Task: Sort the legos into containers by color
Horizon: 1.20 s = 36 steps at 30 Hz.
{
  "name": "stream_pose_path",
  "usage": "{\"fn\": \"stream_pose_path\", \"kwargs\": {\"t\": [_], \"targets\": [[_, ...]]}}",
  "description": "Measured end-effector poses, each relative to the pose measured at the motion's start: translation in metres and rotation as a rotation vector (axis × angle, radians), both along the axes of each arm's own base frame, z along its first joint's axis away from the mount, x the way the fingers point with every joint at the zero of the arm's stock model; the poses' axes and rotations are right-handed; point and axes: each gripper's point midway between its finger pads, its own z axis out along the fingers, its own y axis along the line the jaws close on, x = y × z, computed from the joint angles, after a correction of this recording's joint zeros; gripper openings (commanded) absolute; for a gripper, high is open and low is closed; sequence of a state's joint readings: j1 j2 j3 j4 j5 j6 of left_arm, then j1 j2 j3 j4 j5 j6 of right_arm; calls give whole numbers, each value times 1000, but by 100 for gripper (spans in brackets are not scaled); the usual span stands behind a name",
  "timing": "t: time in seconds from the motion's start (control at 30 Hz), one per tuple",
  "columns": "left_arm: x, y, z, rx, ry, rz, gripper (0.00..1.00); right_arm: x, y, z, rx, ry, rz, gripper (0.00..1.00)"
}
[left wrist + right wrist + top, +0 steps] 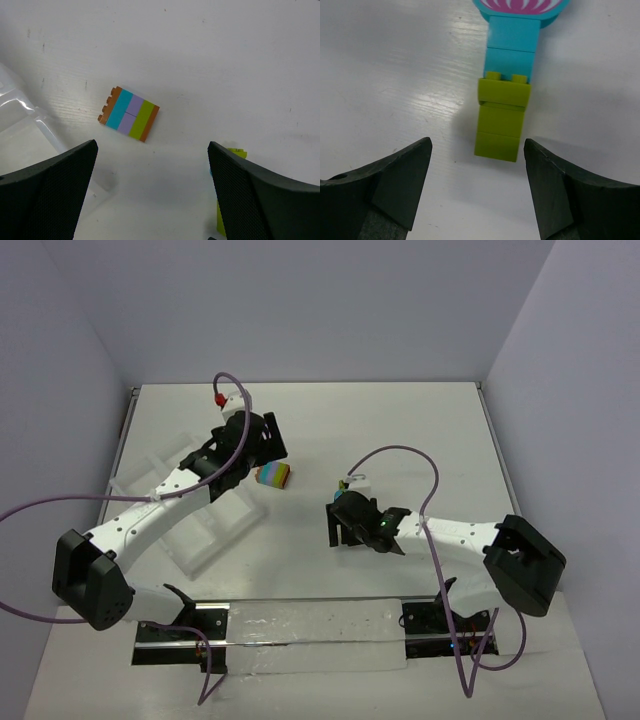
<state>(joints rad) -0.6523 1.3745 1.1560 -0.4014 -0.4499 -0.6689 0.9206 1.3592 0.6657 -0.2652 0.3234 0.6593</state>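
**At mid-table, two brick stacks lie under open grippers**

Just left of the tabletop's centre, a flat slab of clipped plastic bricks point(129, 114) lies on its side on the white surface. It is banded orange, teal, purple, lime green and orange, with studs showing along one orange edge. The left gripper point(152, 195) hangs above it with its black fingers point(50, 195) spread wide and nothing between them.

Nearer the centre, a narrow column of lime green and teal bricks point(502, 120) lies flat, lime end toward the near edge. Its teal end meets a rounded teal piece with pink-and-white stripes point(520, 7), which is cut off by the wrist view's top edge. The right gripper point(477, 185) sits over the lime end, its fingers parted to either side of the column and clear of it.

Both stacks rest on the bare table, outside the clear plastic compartment tray point(215, 530). The tray stands toward the left edge, partly under the left arm, and whether it holds anything cannot be made out.
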Motion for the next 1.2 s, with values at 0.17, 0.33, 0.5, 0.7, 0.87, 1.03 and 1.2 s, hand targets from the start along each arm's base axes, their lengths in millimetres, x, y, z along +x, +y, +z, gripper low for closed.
{"fn": "stream_pose_path", "kwargs": {"t": [0.17,0.33,0.5,0.7,0.87,1.03,1.2], "targets": [[0,3,-3,3,5,5,99,-3,28,7,56,-5,96,87],[-3,3,-9,10,17,-5,99,-5,45,35,131,-73,173,91],[-9,0,-20,39,48,-67,95,20,19,76,206,-162,70,93],[-33,-30,-41,52,101,-290,90,61,-65,108,224,-237,-215,96],[-70,-80,-67,97,147,-525,90,66,-111,107,187,-221,-344,98],[-116,-125,-117,200,234,-715,91,66,-123,107,165,-205,-372,99],[-134,-133,-148,249,299,-768,88,64,-123,108,167,-199,-361,99]]}}
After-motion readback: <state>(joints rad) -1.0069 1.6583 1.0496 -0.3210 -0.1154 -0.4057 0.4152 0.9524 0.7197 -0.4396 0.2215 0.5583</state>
